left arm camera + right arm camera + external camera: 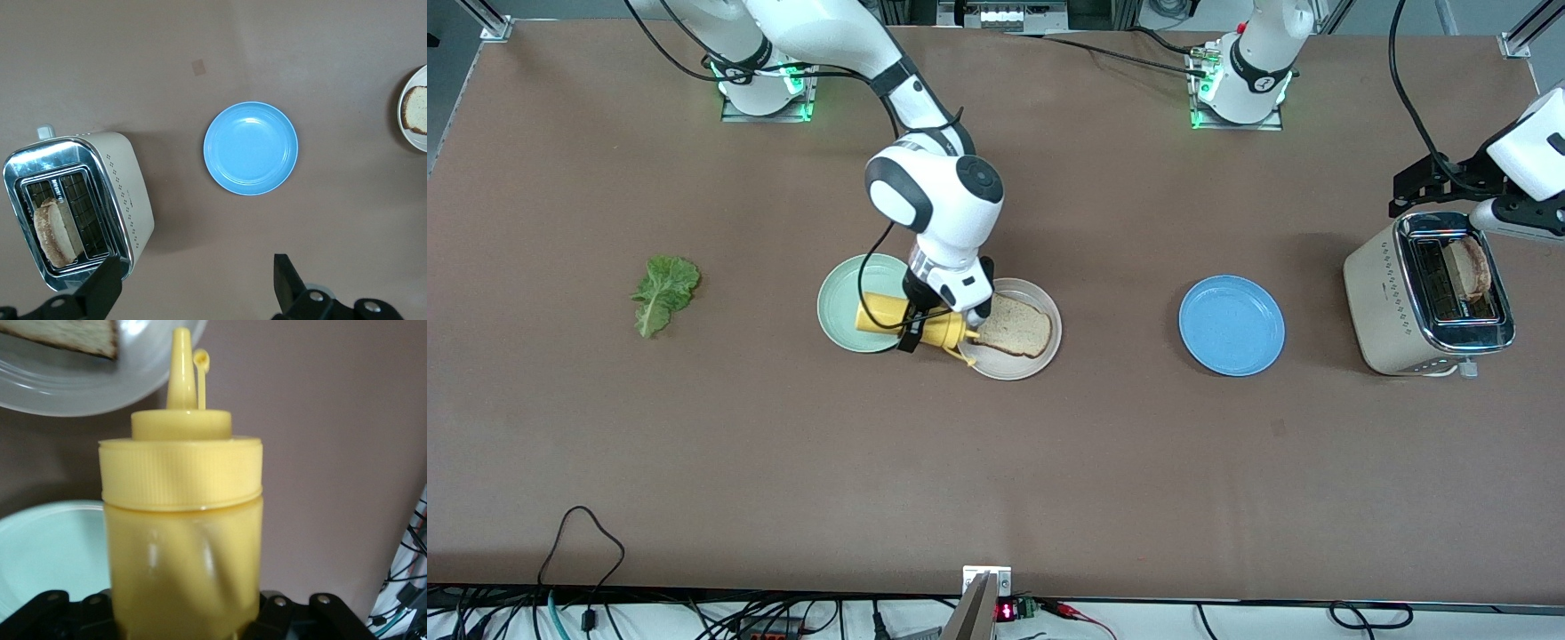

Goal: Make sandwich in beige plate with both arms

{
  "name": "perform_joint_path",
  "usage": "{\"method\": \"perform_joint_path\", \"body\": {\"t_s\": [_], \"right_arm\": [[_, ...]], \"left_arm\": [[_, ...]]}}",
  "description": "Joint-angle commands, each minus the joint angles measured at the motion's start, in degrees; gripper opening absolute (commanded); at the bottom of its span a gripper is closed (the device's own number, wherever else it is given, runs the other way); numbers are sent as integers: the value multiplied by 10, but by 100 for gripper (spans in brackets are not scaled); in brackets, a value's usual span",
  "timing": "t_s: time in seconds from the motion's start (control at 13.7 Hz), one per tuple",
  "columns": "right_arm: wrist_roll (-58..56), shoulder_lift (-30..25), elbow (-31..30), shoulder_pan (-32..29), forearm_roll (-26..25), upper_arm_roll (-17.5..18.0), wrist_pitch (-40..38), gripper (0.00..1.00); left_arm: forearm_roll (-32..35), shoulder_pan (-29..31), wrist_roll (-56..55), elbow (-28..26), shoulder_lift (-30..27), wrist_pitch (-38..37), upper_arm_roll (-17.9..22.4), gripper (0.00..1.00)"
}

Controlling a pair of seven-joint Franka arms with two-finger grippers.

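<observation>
A slice of brown-crusted bread (1014,326) lies on the beige plate (1009,369) at mid-table. My right gripper (929,318) is shut on a yellow squeeze bottle (918,325), held on its side over the two neighboring plates. Its nozzle points at the beige plate's rim and its small cap hangs open. The right wrist view shows the bottle (181,520) filling the jaws, with the beige plate (100,393) and the bread (67,333) past its tip. A lettuce leaf (664,293) lies toward the right arm's end. My left gripper (1427,182) hangs open and empty (197,287) above the toaster's edge.
A mint-green plate (840,307) lies beside the beige plate and sits under the bottle. A blue plate (1232,324) lies bare between the beige plate and the toaster. The cream toaster (1427,293) holds a slice of bread (1469,267) upright in one slot (53,233).
</observation>
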Motion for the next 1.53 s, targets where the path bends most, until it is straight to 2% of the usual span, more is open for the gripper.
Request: {"method": "perform_joint_path", "body": {"t_s": [0.0, 0.22, 0.66, 0.8, 1.24, 1.46], "right_arm": [[-78, -51, -4, -32, 72, 6, -16, 24], [-169, -104, -21, -78, 162, 7, -15, 24], [-442, -182, -89, -200, 435, 6, -12, 24], [-544, -191, -122, -238, 543, 5, -10, 25], [-814, -191, -214, -319, 800, 5, -15, 25], [-923, -187, -262, -348, 895, 5, -18, 27]], "left_arm": [[-5, 0, -5, 13, 5, -10, 0, 100], [-5, 0, -5, 13, 5, -10, 0, 100], [-5, 0, -5, 13, 6, -10, 0, 100], [-5, 0, -5, 13, 6, -10, 0, 100], [-5, 0, -5, 13, 6, -10, 0, 100], [-5, 0, -5, 13, 6, -10, 0, 100]]}}
